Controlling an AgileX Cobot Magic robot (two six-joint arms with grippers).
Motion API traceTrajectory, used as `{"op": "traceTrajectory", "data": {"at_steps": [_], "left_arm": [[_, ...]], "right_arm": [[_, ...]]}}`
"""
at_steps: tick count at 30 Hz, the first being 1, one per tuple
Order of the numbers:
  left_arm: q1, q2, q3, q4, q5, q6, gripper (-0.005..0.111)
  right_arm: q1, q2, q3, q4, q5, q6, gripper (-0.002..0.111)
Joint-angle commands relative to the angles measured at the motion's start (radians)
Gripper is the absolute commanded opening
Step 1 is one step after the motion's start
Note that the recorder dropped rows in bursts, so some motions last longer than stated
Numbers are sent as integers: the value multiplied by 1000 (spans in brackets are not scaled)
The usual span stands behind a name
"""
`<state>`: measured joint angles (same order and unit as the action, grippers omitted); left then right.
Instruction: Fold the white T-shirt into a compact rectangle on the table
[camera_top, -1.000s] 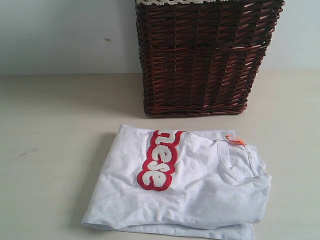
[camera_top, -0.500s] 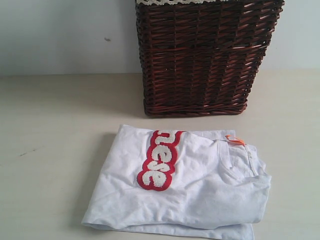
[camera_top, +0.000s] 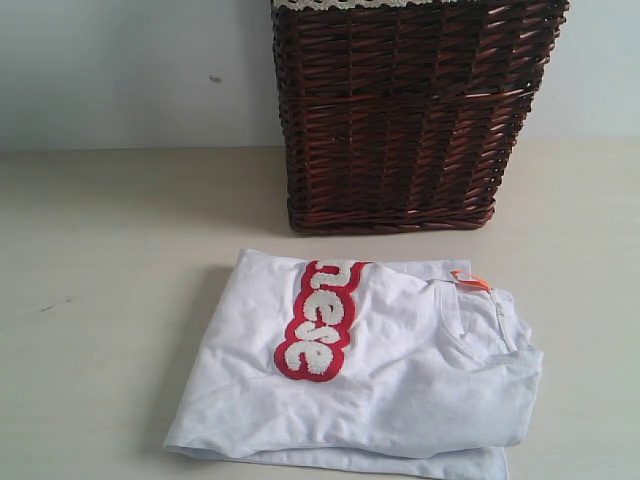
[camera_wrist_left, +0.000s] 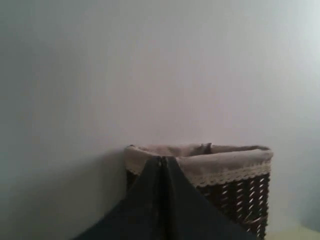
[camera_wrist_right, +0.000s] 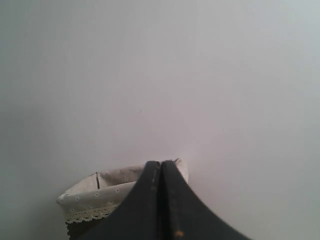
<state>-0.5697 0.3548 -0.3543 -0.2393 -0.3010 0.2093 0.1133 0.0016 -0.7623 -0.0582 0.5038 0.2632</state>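
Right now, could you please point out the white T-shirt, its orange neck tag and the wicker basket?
white T-shirt (camera_top: 400, 390), exterior view, plain front cloth.
orange neck tag (camera_top: 468, 280), exterior view, tag's middle.
wicker basket (camera_top: 400, 130), exterior view, front wall.

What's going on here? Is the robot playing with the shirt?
Nothing is touching the T-shirt right now. It lies folded into a rough rectangle on the table, in front of a wicker basket. The left gripper and right gripper are both shut, empty and raised away from it.
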Motion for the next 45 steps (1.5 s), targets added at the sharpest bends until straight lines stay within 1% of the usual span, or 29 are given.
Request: {"op": "traceTrajectory", "data": {"at_steps": [1, 5, 10, 12, 16, 19, 21, 24, 28, 32, 35, 39, 45], "left_arm": [[106, -74, 95, 127, 39, -99, 0], [182, -149, 201, 135, 39, -103, 0], [280, -211, 293, 207, 49, -110, 0], [316, -233, 308, 208, 83, -113, 0], [393, -290, 327, 208, 205, -113, 0], [433, -339, 354, 208, 225, -113, 0], [446, -355, 354, 208, 226, -115, 0], [450, -355, 354, 208, 292, -115, 0], [462, -355, 354, 208, 398, -144, 0], [513, -355, 354, 208, 534, -195, 0], [528, -355, 354, 214, 618, -195, 0], [528, -355, 354, 221, 659, -195, 0], [528, -355, 354, 217, 657, -209, 0]], "right_arm": [[-5, -2, 7, 0, -2, 4, 0], [-5, -2, 7, 6, -2, 4, 0], [-5, -2, 7, 6, -2, 4, 0], [-5, -2, 7, 6, -2, 4, 0], [-5, -2, 7, 6, -2, 4, 0], [-5, -2, 7, 6, -2, 4, 0], [-5, -2, 7, 6, -2, 4, 0], [-5, -2, 7, 6, -2, 4, 0], [-5, -2, 7, 6, -2, 4, 0], [-5, -2, 7, 6, -2, 4, 0], [-5, -2, 7, 6, -2, 4, 0], [-5, -2, 7, 6, -2, 4, 0], [-5, -2, 7, 6, -2, 4, 0]]}}
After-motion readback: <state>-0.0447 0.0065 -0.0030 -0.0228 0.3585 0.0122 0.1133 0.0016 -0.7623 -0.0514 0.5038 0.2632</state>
